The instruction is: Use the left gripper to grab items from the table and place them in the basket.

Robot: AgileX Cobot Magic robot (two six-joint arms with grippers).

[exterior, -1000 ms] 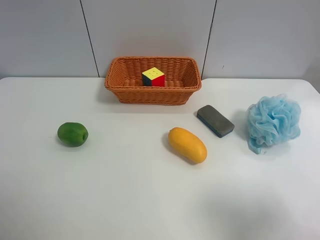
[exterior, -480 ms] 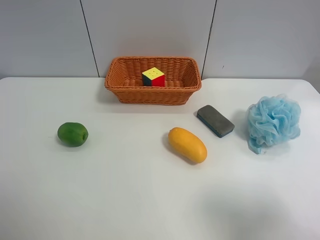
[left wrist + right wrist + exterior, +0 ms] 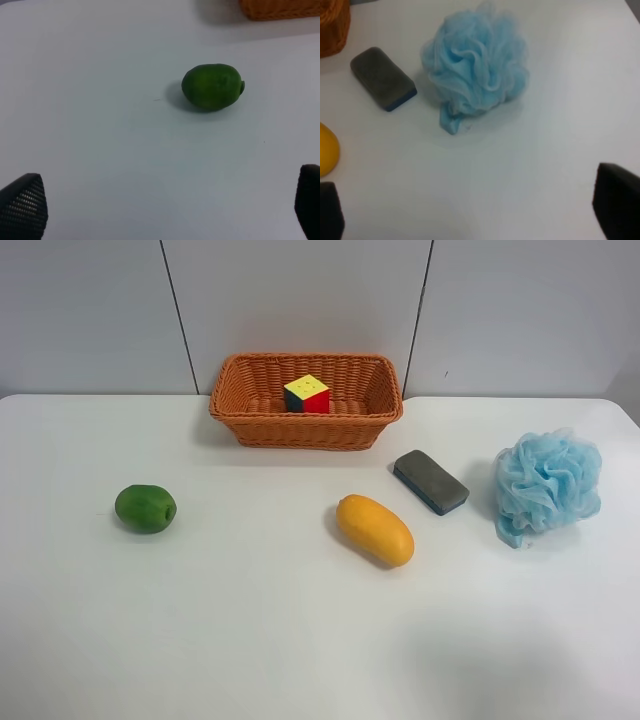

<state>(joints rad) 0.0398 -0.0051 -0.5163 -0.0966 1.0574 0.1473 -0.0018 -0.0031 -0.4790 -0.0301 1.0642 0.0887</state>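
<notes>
A rectangular orange-brown woven wicker basket [image 3: 306,400] stood at the twelve o'clock edge of the plain white desk [image 3: 250,640], and a small yellow, blue and red puzzle cube [image 3: 307,394] sat inside it, near its middle. Out on the desk, a round green fruit [image 3: 146,508] lay at about nine o'clock, well apart from everything else. An orange-yellow mango [image 3: 375,530] lay near the centre, with a grey block eraser [image 3: 431,481] just beside it toward one o'clock, the two not touching. A pale blue mesh pouf [image 3: 548,485] rested at three o'clock, near the eraser.

The left hand [image 3: 165,205] hung above the bare desk with its two black fingertips [image 3: 22,205] spread wide and holding nothing; the green fruit lay ahead of it, clear of both tips. The right hand [image 3: 475,212] was likewise spread wide and empty, with the pouf and eraser ahead of it.
</notes>
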